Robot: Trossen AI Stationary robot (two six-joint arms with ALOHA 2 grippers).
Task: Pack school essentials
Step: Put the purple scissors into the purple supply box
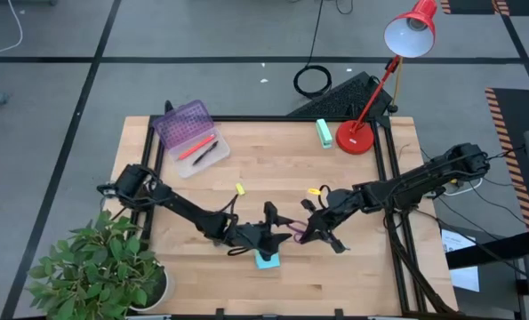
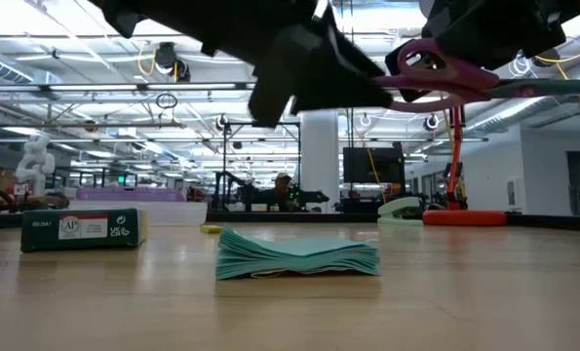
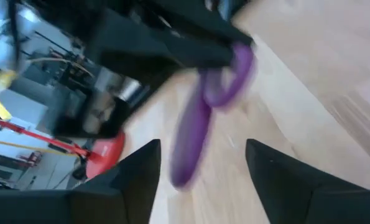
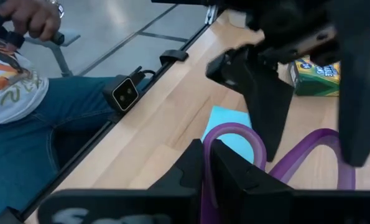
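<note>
Hanging above the middle of the table (image 1: 353, 258), the purple-handled scissors (image 2: 436, 73) lie roughly level, their long axis running across the table from one arm toward the other; the handle loops point at the left arm and the far end runs back into the right gripper (image 1: 310, 229). That gripper is clamped on the scissors, one purple loop passing between its fingers in the right wrist view. The left gripper (image 1: 277, 224) sits just beside it with its fingers spread apart, the purple loops hanging in front of them, not touching as far as the left wrist view shows.

At the far left corner of the table a clear case (image 1: 188, 138) lies open, its purple pegged lid half standing next to the tray half. In the tray lie an orange pencil (image 1: 196, 148) and a black pen (image 1: 209, 155), both slanted the same way.

Directly under the grippers the light-blue sticky-note pad (image 2: 297, 255) lies flat on the wood. The crayon box (image 2: 81, 230) lies on its side nearer the left arm. A tiny yellow eraser (image 1: 240, 189) rests alone between the case and the grippers.
</note>
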